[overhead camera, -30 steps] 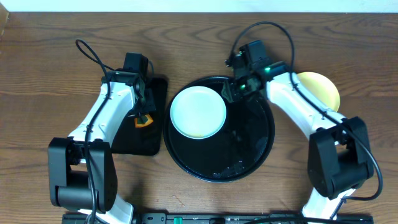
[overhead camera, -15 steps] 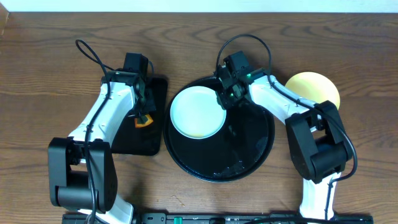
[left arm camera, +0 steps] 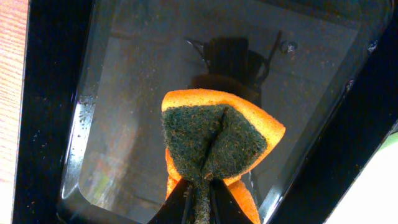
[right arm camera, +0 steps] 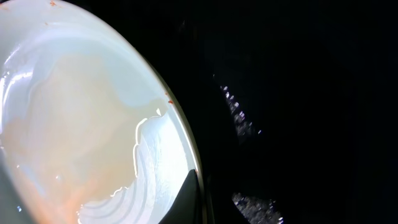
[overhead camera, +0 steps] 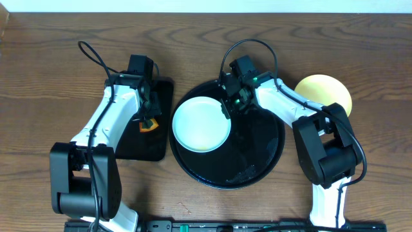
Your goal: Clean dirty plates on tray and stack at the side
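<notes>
A pale mint-white plate lies on the left half of the round black tray. My right gripper is at the plate's right rim. In the right wrist view one finger lies over the inside of the wet plate, straddling its rim above the tray. A pale yellow plate rests on the wood to the right of the tray. I see no third plate. My left gripper is shut on an orange-and-green sponge over the rectangular tray.
The smaller rectangular black tray lies left of the round tray, under my left gripper. Water drops glisten on the round tray's front part. Brown tabletop lies at the far left and along the back.
My right gripper moved left from the tray's back rim to the plate's right rim. The plate then shifted a little toward the front left. The left arm stayed still.
</notes>
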